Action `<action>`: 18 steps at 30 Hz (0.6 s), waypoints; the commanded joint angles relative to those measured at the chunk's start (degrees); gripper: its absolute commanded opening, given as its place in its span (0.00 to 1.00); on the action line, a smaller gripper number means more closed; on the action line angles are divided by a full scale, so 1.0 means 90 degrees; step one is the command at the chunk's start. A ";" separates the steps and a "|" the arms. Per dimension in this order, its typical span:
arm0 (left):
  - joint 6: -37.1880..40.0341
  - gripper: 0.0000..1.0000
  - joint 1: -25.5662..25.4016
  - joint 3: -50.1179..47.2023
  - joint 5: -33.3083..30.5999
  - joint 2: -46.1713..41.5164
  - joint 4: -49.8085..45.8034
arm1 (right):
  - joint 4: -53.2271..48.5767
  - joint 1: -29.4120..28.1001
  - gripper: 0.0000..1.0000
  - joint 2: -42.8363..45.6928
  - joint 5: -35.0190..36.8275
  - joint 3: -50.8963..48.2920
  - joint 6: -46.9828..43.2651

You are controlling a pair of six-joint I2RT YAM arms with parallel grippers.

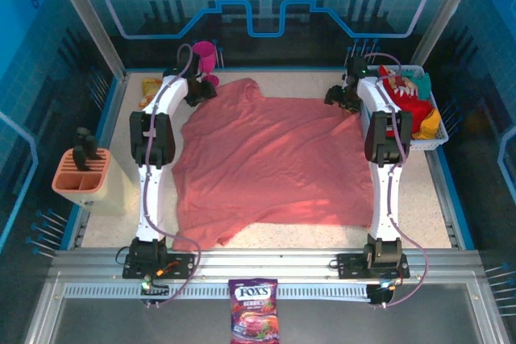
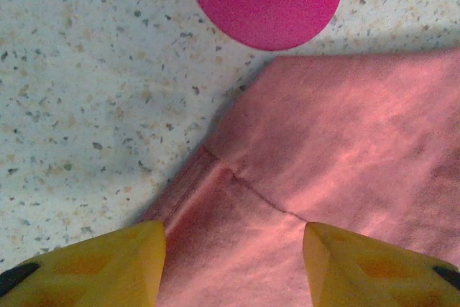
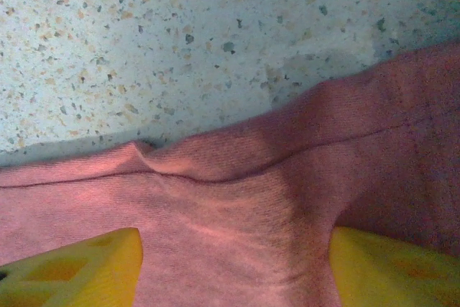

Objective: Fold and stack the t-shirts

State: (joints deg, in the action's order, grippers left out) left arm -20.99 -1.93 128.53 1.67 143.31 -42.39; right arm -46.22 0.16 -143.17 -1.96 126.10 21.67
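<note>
We see the salmon-pink t-shirt (image 1: 274, 163) spread across the middle of the worktop (image 1: 419, 199). Our left gripper (image 2: 231, 241) hangs spread apart over its far-left corner, and our right gripper (image 3: 235, 244) likewise over its far-right edge. The red t-shirt (image 1: 411, 106) lies in the basket (image 1: 442, 139) at the far-right corner.

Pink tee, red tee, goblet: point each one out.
Pink tee (image 1: 282, 159), top view, middle of the spread cloth.
Red tee (image 1: 411, 108), top view, its bunched red cloth.
Goblet (image 1: 204, 55), top view, its bowl.

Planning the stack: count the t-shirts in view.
4: the salmon-pink t-shirt spread on the table; the red, teal and yellow-orange t-shirts in the white basket, far right. Others may hide beneath.
</note>
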 commanded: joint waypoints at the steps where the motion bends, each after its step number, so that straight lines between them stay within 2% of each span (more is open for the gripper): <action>1: -0.0149 0.53 -0.0019 0.0418 0.0004 0.0323 -0.0669 | -0.0574 -0.0151 0.67 -0.0321 -0.0182 0.0429 -0.0168; 5: -0.0218 0.52 -0.0094 0.0596 -0.0026 0.0471 -0.1000 | -0.0795 -0.0243 0.60 -0.0565 -0.0295 0.0701 -0.0221; 9: -0.0226 0.45 -0.0137 0.0648 -0.0105 0.0539 -0.1264 | -0.0827 -0.0335 0.41 -0.0536 -0.0206 0.0694 -0.0245; 12: -0.0227 0.40 -0.0137 0.0692 -0.0142 0.0618 -0.1403 | -0.0707 -0.0382 0.23 -0.0395 -0.0173 0.0635 -0.0255; 15: -0.0226 0.33 -0.0125 0.0663 -0.0253 0.0614 -0.1538 | -0.0695 -0.0414 0.08 -0.0210 -0.0053 0.0604 -0.0226; 16: -0.0209 0.28 -0.0109 0.0620 -0.0281 0.0588 -0.1562 | -0.0686 -0.0400 0.03 -0.0140 -0.0003 0.0553 -0.0202; 18: -0.0225 0.18 -0.0046 0.0460 -0.0339 0.0492 -0.1578 | -0.0561 -0.0415 0.00 0.0113 0.0039 0.0308 -0.0160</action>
State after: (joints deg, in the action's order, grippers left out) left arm -22.63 -2.83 133.40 0.14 147.33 -52.99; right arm -50.72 -3.07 -145.88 -2.50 130.72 19.79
